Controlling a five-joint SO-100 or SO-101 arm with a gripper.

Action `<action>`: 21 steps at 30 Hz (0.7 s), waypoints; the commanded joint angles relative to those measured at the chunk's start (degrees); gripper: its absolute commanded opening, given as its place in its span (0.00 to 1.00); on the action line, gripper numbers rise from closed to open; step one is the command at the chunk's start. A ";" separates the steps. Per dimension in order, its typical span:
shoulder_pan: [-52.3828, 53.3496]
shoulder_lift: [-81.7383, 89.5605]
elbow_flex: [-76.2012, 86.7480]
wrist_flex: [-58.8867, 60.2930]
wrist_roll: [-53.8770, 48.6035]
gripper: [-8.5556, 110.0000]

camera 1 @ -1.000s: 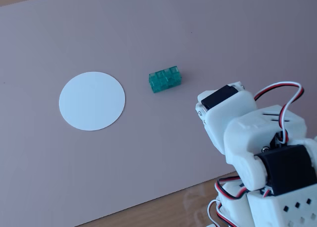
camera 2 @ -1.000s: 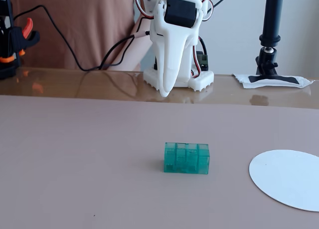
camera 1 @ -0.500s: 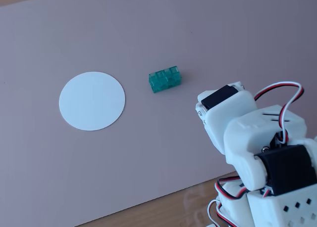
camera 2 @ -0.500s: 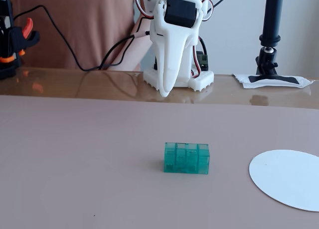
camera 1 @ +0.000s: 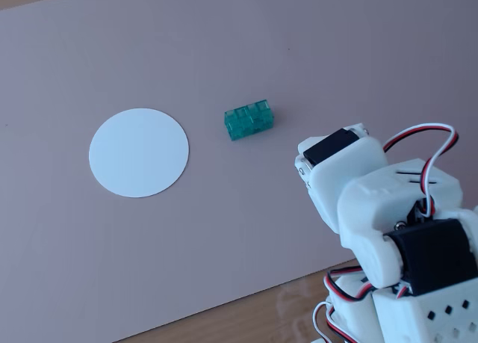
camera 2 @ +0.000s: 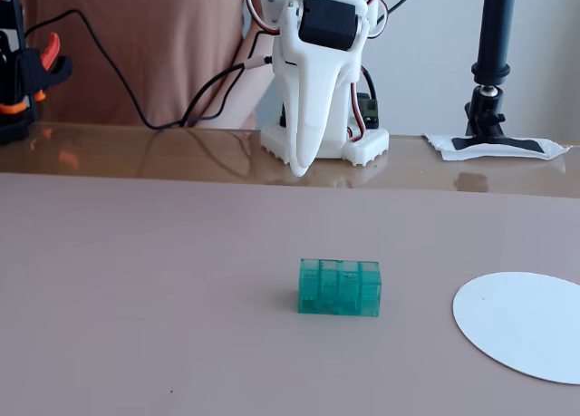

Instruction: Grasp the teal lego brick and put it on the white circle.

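Note:
The teal lego brick (camera 1: pixel 249 120) lies on the pink mat, just right of the white circle (camera 1: pixel 139 152) in a fixed view, with a small gap between them. In the other fixed view the brick (camera 2: pixel 339 287) sits mid-mat and the white circle (camera 2: pixel 526 324) is at the right edge, partly cut off. My gripper (camera 2: pixel 302 167) hangs tip-down at the arm's base, well behind the brick, jaws together and holding nothing. In the first fixed view the arm (camera 1: pixel 373 201) stands at the lower right and hides the fingertips.
The pink mat (camera 1: pixel 224 44) covers most of the wooden table (camera 2: pixel 136 153). A black camera stand (camera 2: pixel 494 62) on white tape stands at the back right. A black and orange clamp (camera 2: pixel 27 72) and cables sit at the back left.

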State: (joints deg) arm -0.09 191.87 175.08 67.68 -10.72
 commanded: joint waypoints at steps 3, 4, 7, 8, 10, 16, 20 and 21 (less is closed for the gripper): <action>-0.53 0.44 -0.18 -0.44 -0.26 0.08; -0.44 0.44 -0.18 -0.44 -0.09 0.08; -0.44 0.44 -0.18 -0.44 -0.09 0.07; -0.44 0.44 -0.18 -0.44 -0.35 0.08; -0.62 0.44 -0.18 -0.44 -0.44 0.11; -0.53 0.44 -0.09 -0.44 -0.26 0.07; -2.90 0.44 0.09 -0.26 -5.98 0.07; -3.69 0.44 0.09 -0.26 -6.42 0.07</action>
State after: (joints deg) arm -2.55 191.87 175.34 67.68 -14.77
